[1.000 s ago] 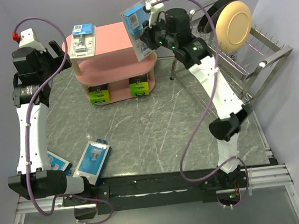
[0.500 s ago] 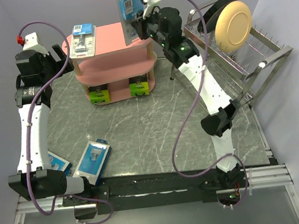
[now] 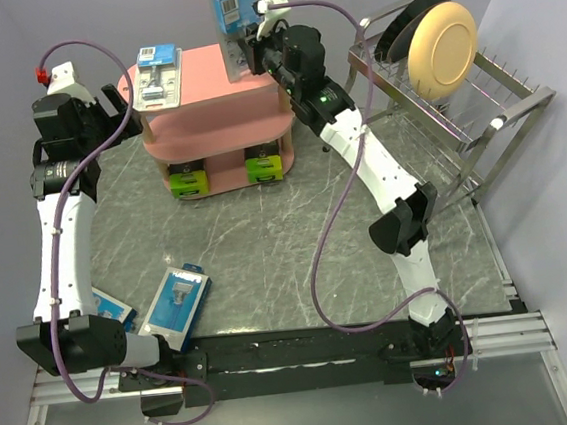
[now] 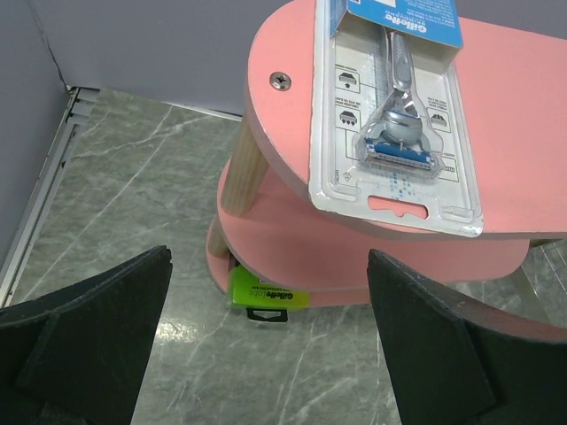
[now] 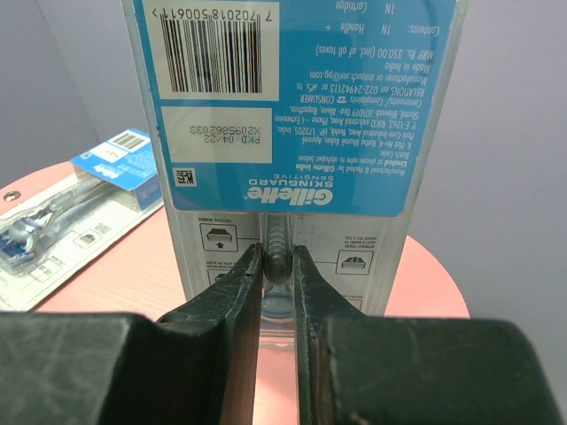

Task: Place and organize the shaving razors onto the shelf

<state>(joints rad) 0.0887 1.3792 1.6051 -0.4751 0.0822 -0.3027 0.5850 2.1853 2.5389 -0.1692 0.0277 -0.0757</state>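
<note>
While our right gripper (image 3: 250, 49) clamped a clear blister pack (image 3: 231, 7) by its middle, jaws narrowed to the width of the razor handle inside, the pack stood upright over the right end of the top board of the pink shelf (image 3: 212, 79). From the right wrist we read its blue-white label upside down, barcode uppermost, and our fingers (image 5: 226, 288) met the plastic just under that label. Whether the pack's lower edge touched the board we could not tell. Our left gripper (image 3: 116, 110) hung just left of the shelf, jaws spread wide with nothing between them. A second blister pack (image 4: 394, 115) lay flat on the left part of the top board, one end overhanging the edge that faced that gripper. On the lowest tier the left black box (image 3: 188, 178) and the right black box (image 3: 264, 164), both with lime-green ends, sat side by side. On the grey table (image 3: 296, 241), near our left base, one blue-carded pack (image 3: 179, 305) lay in full view and the other blue-carded pack (image 3: 109, 308) showed only partly from under the arm. A wire dish rack (image 3: 476, 124) holding a cream plate (image 3: 442, 49) stood right of the shelf.
</note>
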